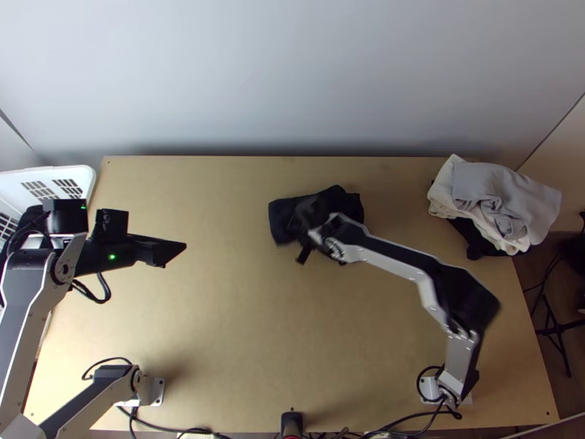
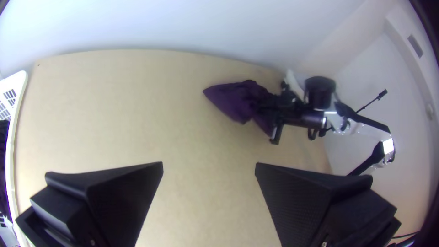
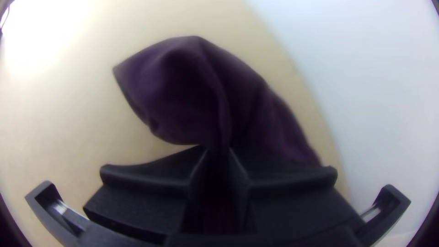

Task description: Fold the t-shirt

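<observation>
A dark t-shirt is bunched at the back middle of the table in the top view; it looks purple in the left wrist view. My right gripper is over it, and in the right wrist view the gripper is shut on a gathered part of the shirt, with cloth spreading out ahead of the fingers. At the table's left stands my left gripper, well away from the shirt. Seen in the left wrist view, that gripper is open, bare table between its fingers.
A pile of light and dark cloths lies at the back right corner. A white slatted basket stands by the left edge. Bare wooden table stretches in front of the shirt. Cables run along the near edge.
</observation>
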